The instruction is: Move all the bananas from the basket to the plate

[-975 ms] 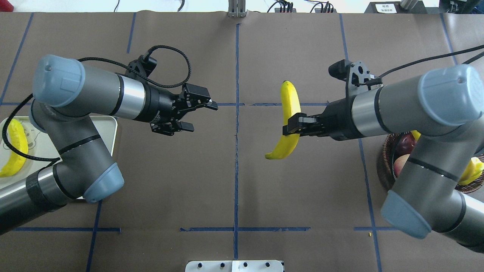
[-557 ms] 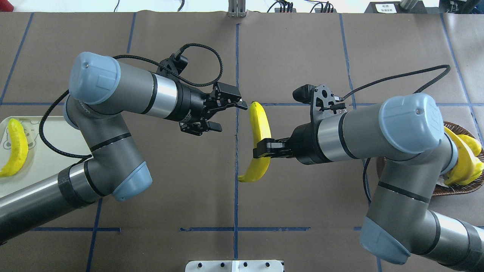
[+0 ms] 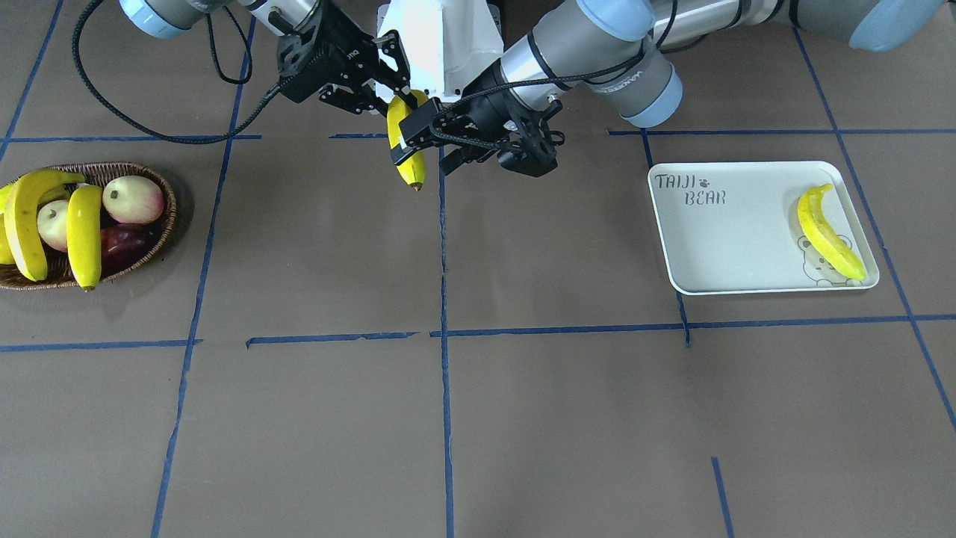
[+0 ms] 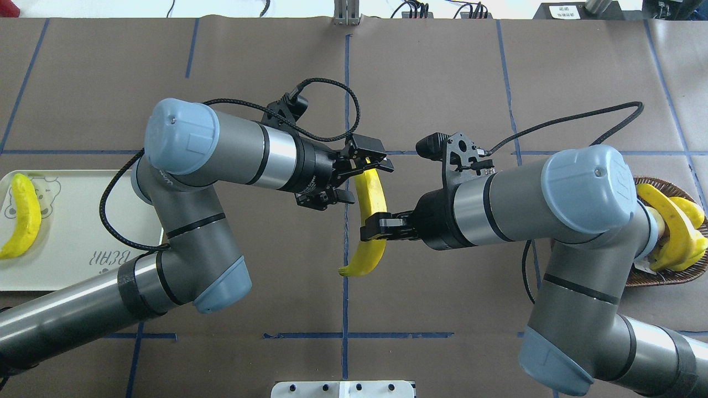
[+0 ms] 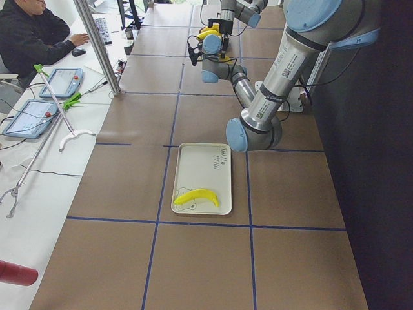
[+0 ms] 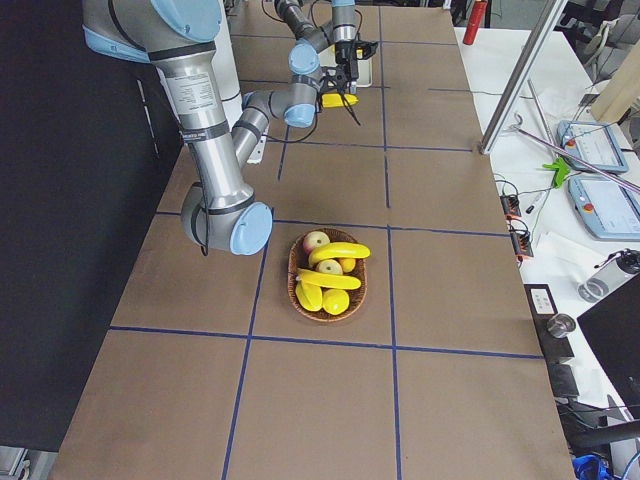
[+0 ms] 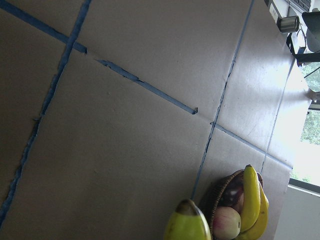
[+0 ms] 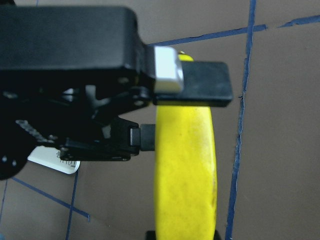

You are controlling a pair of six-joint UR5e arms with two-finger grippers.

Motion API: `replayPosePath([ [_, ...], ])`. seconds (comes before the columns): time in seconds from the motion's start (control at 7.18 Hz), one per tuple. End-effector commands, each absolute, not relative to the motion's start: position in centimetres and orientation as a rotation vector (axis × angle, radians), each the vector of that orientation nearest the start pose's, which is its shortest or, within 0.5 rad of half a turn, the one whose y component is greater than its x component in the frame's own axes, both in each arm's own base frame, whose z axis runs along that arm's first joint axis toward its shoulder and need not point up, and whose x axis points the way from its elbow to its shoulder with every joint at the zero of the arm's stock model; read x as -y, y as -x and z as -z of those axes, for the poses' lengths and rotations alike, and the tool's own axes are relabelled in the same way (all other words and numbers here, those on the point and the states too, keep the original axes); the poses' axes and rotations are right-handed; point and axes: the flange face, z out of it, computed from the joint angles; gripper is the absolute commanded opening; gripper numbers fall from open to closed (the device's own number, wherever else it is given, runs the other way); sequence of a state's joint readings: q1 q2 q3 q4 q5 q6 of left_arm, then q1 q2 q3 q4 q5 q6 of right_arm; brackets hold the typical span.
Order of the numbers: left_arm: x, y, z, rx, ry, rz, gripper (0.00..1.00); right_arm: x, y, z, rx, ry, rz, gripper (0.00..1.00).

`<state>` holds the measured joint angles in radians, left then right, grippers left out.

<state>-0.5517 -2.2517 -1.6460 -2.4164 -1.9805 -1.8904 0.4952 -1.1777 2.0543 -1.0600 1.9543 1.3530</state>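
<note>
Overhead, both arms reach to table centre. The left arm enters from 8 o'clock with its elbow bent and forearm running toward 3; the right arm enters from 4 o'clock with its forearm running toward 9. The right gripper (image 4: 375, 228) is clamped across the middle of a banana (image 4: 368, 255), carried clear above the brown paper over the blue centre tape line (image 4: 345, 309). The left gripper (image 4: 362, 181) has its fingers (image 4: 381, 163) spread wide, straddling the banana's 12 o'clock end, one on each side; whether they touch it cannot be told. The banana is bright yellow, smooth and curved, its long axis running roughly 12 to 7 o'clock. The left wrist camera catches a greenish end with a dark tip. The white plate (image 4: 83, 232) sits at the table's 9 o'clock edge and carries "TAIJI BEAR" lettering. A second banana (image 4: 25, 215) lies at the plate's 9 o'clock end, by the bear drawing. The wicker basket (image 4: 658, 279) is at 3 o'clock, partly behind the right arm. The front view shows two more bananas (image 3: 84, 239) lying side by side in it, beside pink-flushed apples (image 3: 133, 198) and a dark red fruit (image 3: 123, 243).
</note>
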Motion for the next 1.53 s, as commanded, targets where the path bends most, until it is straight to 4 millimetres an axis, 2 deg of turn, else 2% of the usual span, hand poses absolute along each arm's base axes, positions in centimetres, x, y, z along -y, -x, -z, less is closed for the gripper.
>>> replayPosePath([
  [0.0,41.1,-50.1,-12.0,-1.607,0.134,0.348,0.58,33.3,41.4,-17.2,1.391,-0.178,0.038,0.01],
  [0.14,41.0,-50.1,-12.2,-1.606,0.126,0.338,0.01,33.3,41.4,-17.3,1.390,-0.176,0.038,0.07],
  [0.28,41.1,-50.0,-12.2,-1.606,0.098,0.313,0.00,33.3,41.5,-17.6,1.383,-0.172,0.038,0.72],
  [0.42,41.2,-50.0,-12.2,-1.605,0.100,0.318,0.00,33.4,41.6,-17.6,1.381,-0.172,0.034,1.00],
  [0.7,41.9,-49.4,-12.3,-1.605,0.091,0.330,0.00,33.4,41.1,-17.3,1.389,-0.171,0.036,1.00],
  [0.84,43.9,-47.9,-13.0,-1.591,0.060,0.358,0.00,33.1,40.1,-16.8,1.382,-0.169,0.030,1.00],
  [0.97,44.8,-47.4,-15.6,-1.523,0.083,0.378,0.00,32.3,38.3,-15.8,1.362,-0.160,0.020,1.00],
  [1.11,45.9,-46.5,-19.9,-1.401,0.069,0.381,0.00,32.0,36.4,-14.8,1.325,-0.149,0.000,1.00],
  [1.25,47.4,-44.0,-24.4,-1.275,0.013,0.370,0.00,32.5,33.6,-14.5,1.285,-0.138,-0.035,1.00],
  [1.39,46.8,-40.5,-29.7,-1.178,-0.035,0.337,0.00,34.6,30.5,-15.3,1.207,-0.090,-0.091,1.00],
])
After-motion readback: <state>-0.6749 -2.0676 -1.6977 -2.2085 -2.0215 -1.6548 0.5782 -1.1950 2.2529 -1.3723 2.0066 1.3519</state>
